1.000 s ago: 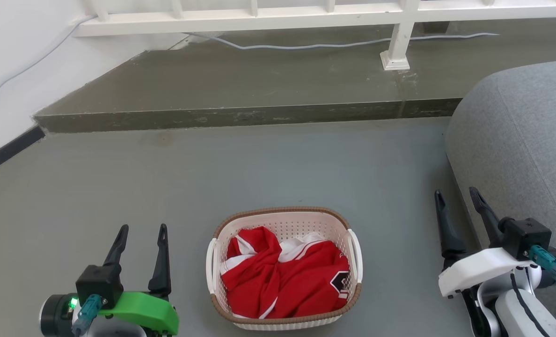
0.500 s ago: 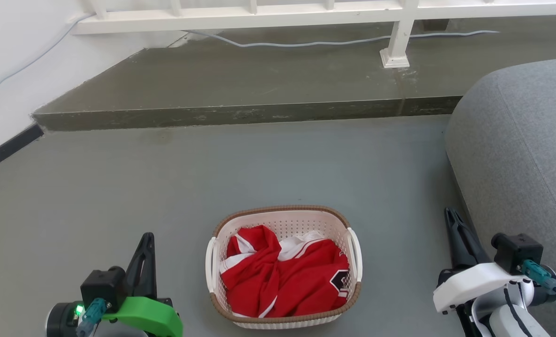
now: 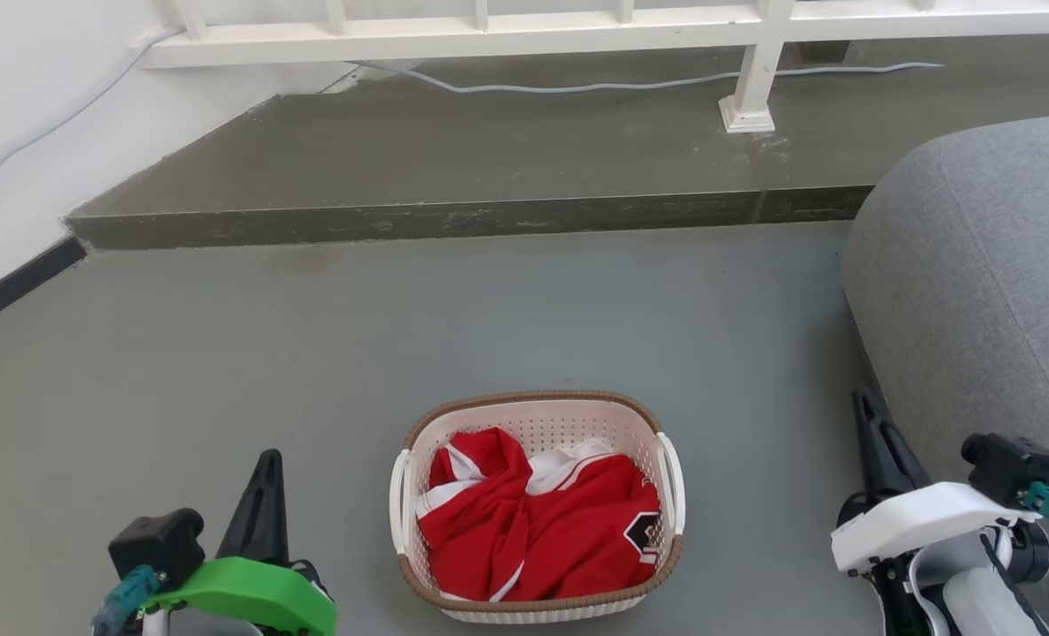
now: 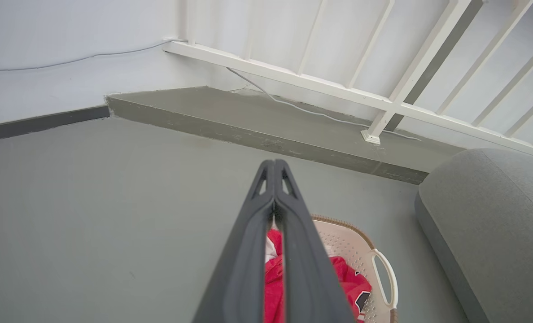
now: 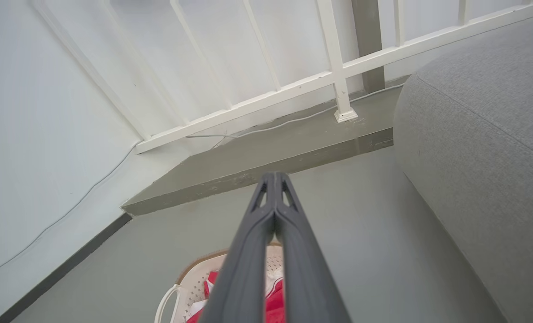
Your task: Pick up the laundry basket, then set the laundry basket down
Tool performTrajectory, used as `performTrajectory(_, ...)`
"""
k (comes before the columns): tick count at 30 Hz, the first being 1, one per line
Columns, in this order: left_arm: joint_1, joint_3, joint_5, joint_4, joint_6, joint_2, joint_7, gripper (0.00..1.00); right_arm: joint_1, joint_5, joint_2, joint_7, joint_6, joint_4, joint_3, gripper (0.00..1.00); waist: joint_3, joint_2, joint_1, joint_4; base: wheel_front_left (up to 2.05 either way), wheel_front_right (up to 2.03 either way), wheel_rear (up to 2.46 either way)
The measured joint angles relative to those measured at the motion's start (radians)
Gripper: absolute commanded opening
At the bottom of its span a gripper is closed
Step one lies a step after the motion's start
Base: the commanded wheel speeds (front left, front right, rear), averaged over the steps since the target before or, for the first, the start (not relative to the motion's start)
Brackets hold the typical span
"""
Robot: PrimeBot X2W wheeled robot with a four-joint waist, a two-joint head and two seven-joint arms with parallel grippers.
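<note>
From the remote station I saw a smooth grey floor [image 3: 489, 309] running to a raised concrete step [image 3: 454, 150] at the far side, scuffed along its front edge. A white railing [image 3: 454, 35] stood on the step, and a pale cable [image 3: 577, 87] trailed beneath it. A white wall [image 3: 30, 88] with a dark skirting strip [image 3: 12, 283] closed the left side. A grey upholstered seat [image 3: 984, 265] bulged in from the right.

The laundry basket [image 3: 532, 396] sat on the floor at the near centre, between my two arms and touched by neither. It held a crumpled red-and-white garment [image 3: 542, 521].

The left gripper [image 3: 268, 459] hung near left of the basket with its fingers pressed together on nothing. The right gripper [image 3: 864, 397] stood near right, just beside the seat, likewise closed and empty.

The seat was cut off by the right edge. In the left wrist view the left gripper [image 4: 274, 163] covered much of the basket [image 4: 347, 242], leaving one white handle [image 4: 385, 278] in sight. In the right wrist view the right gripper [image 5: 274, 176] hid most of the basket [image 5: 190, 282].

A black patch [image 3: 644, 533] on the garment bore a white mark that I could not read.
</note>
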Motion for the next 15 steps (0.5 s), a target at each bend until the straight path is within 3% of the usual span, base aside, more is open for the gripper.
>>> performTrajectory(15,-0.001,0.05,-0.191,0.009,-0.031,-0.004,0.045,0.0,-0.002,0.19,0.02,0.052,0.028,0.002,-0.058,0.0,-0.006,0.0,0.0,0.003,0.0,0.0,0.0)
